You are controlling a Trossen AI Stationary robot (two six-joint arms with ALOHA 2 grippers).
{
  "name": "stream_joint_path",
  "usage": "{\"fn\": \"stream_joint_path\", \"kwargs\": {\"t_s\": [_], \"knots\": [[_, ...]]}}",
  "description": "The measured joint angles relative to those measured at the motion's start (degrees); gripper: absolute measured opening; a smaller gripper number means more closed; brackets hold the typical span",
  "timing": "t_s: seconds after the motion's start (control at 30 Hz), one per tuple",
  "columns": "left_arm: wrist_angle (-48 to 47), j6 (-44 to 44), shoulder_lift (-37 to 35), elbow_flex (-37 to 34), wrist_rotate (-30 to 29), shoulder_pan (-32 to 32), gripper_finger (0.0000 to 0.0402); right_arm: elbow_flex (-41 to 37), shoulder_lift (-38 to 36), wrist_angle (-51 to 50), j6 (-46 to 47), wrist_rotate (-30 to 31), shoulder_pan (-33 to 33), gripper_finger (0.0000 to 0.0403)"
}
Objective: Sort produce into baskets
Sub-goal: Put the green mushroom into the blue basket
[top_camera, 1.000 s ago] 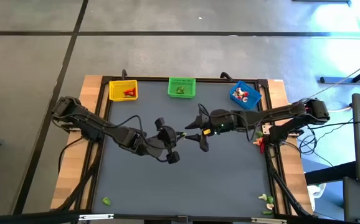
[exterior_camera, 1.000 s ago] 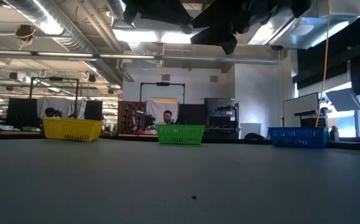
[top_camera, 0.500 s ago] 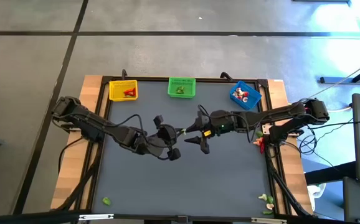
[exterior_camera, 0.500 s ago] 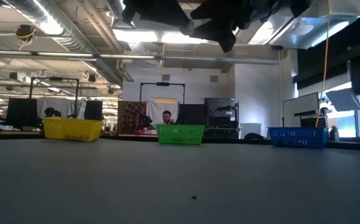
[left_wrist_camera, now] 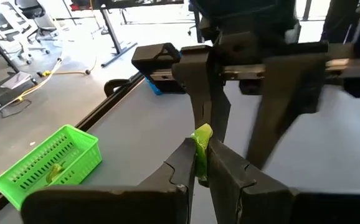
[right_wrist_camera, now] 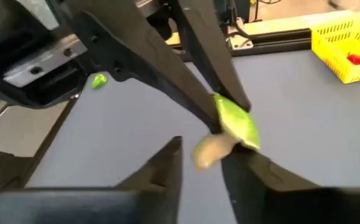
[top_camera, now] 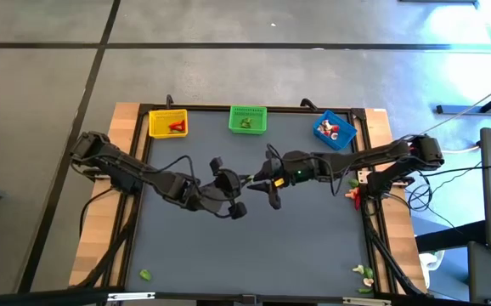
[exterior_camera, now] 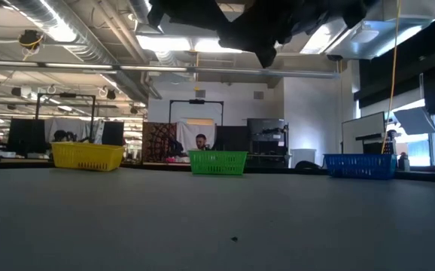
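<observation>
Produce in hand: a small green leafy piece (left_wrist_camera: 201,148) with a pale cream end is pinched between the fingers of the left hand (left_wrist_camera: 198,163), above the middle of the bench in the high view.
Left hand: closed on the green piece, at centre frame (top_camera: 247,179) in the high view, fingertips pointing right.
Right hand: meets the left at mid-bench (top_camera: 261,179); its fingers (right_wrist_camera: 167,163) stand either side of the same piece (right_wrist_camera: 235,123), and whether they have closed on it cannot be told.
Yellow basket: upper left of the bench (top_camera: 167,124), with a red piece inside.
Green basket: upper centre (top_camera: 247,120), with green pieces inside.
Blue basket: upper right (top_camera: 335,130), turned slightly askew, holding red and pale pieces.
Loose produce: one green piece (top_camera: 145,274) at the lower left edge of the bench; a few pale and green pieces (top_camera: 365,273) at the lower right edge; a red piece (top_camera: 352,195) by the right rail.
Bench: dark grey matte top (top_camera: 254,246) framed by light wood and black rails.
Room: the low view shows an open workshop with ceiling ducts, strip lights, racks and monitors; a person (exterior_camera: 201,141) sits behind the green basket.
</observation>
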Motion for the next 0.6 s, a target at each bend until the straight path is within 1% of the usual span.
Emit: {"fn": "stream_joint_path", "kwargs": {"t_s": [0.13, 0.2, 0.27, 0.4, 0.47, 0.6], "knots": [[-0.1, 0.0, 0.0, 0.0, 0.2, 0.0, 0.0031, 0.0, 0.2, -0.1, -1.8, 0.8, 0.0, 0.0036], [-0.1, -0.7, 0.0, 0.0, 0.2, 0.0, 0.0031, 0.0, 0.2, -0.1, -2.7, 0.8, 0.0, 0.0014], [-0.5, -2.0, 0.0, 0.0, 0.2, 0.0, 0.0031, 0.0, 0.2, -0.2, -3.0, 0.8, 0.0, 0.0010], [-0.6, -3.5, 0.0, 0.0, 0.3, 0.1, 0.0031, 0.0, 0.2, -0.2, -3.0, 0.8, 0.0, 0.0029], [-0.6, -3.3, 0.0, 0.0, 0.3, 0.2, 0.0032, 0.0, 0.2, -0.5, -3.5, 0.8, 0.0, 0.0031], [-0.6, -2.5, 0.0, 0.0, 0.4, 0.4, 0.0056, 0.0, 0.2, -0.8, -5.4, 1.2, 0.0, 0.0021]]}}
